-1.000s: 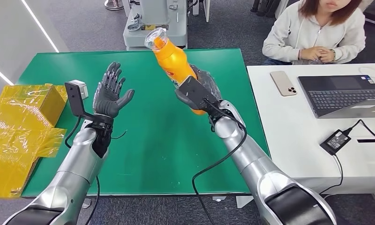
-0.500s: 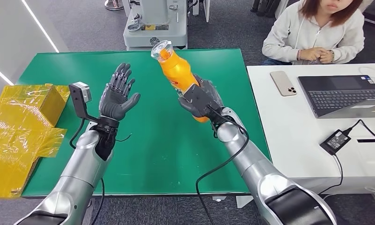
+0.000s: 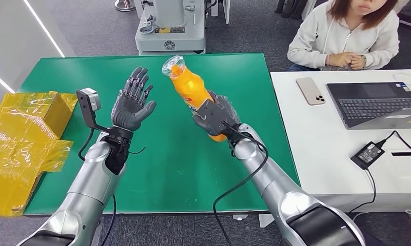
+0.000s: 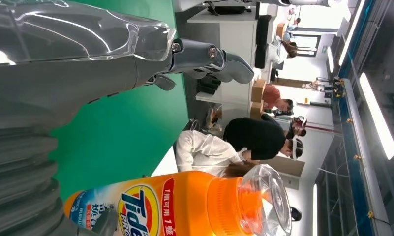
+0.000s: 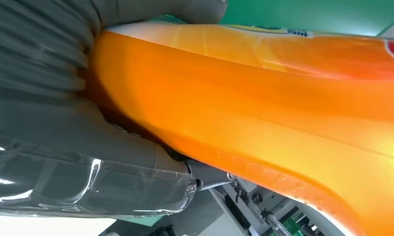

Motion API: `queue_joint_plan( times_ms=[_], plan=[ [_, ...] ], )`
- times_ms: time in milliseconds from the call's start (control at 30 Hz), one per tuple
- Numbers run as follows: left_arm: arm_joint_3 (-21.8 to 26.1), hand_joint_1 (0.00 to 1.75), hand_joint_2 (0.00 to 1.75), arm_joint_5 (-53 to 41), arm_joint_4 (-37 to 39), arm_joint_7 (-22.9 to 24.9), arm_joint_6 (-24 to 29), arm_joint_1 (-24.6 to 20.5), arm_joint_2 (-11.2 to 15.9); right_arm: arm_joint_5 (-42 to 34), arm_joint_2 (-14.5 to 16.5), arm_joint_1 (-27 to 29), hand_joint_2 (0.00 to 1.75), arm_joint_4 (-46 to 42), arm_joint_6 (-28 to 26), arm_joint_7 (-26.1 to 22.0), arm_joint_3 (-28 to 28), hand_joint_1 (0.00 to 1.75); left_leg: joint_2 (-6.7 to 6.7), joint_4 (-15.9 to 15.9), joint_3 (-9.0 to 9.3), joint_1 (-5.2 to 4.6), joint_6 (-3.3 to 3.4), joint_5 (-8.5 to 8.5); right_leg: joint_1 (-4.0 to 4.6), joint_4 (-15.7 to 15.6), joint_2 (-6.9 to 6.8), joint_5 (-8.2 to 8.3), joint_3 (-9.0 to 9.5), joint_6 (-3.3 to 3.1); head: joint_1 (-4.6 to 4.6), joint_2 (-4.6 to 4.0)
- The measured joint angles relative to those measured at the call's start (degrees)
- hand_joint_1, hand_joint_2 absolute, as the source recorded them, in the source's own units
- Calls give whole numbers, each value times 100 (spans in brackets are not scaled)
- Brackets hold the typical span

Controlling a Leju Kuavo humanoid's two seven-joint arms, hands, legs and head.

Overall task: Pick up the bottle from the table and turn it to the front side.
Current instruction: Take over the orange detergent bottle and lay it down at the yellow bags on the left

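An orange detergent bottle (image 3: 189, 88) with a clear cap is held in the air above the green table (image 3: 162, 154). It tilts up and to the left. My right hand (image 3: 214, 116) grips its lower body. My left hand (image 3: 132, 101) is raised just left of the bottle, palm toward it and fingers spread, apart from it. In the left wrist view the bottle (image 4: 185, 206) shows its Tide label and clear cap beside my left hand (image 4: 76, 64). The right wrist view is close on the orange bottle (image 5: 263, 103) in my right hand (image 5: 62, 147).
Yellow wrapped boxes (image 3: 23, 133) lie at the table's left edge. A white desk (image 3: 336, 154) on the right holds a phone (image 3: 310, 90), a laptop (image 3: 377, 104) and a power adapter (image 3: 367, 154); a person (image 3: 349, 33) sits behind it. A grey machine base (image 3: 167, 28) stands beyond the table.
My right hand has lowered the bottle. My left hand has moved up and right, closer to the bottle.
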Motion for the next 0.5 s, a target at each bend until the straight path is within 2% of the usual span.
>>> queue_joint_plan(
  times_ms=[200, 500],
  plan=[
    [-90, 0, 175, -100, 148, -180, 435, -102, 3, 55, 8, 1, 175, 5, -6, -127, 1, 171, 0, 0, 0, 0, 0, 0, -1, 0, 0, 0, 1, 0, 1, 0],
    [-92, 0, 175, -100, 537, -250, 531, -251, -34, 193, 139, 8, 175, -264, 284, -97, 141, 172, 1, 0, 0, 0, 0, 0, 0, 0, 1, 0, -1, 0, -1, 0]
  ],
)
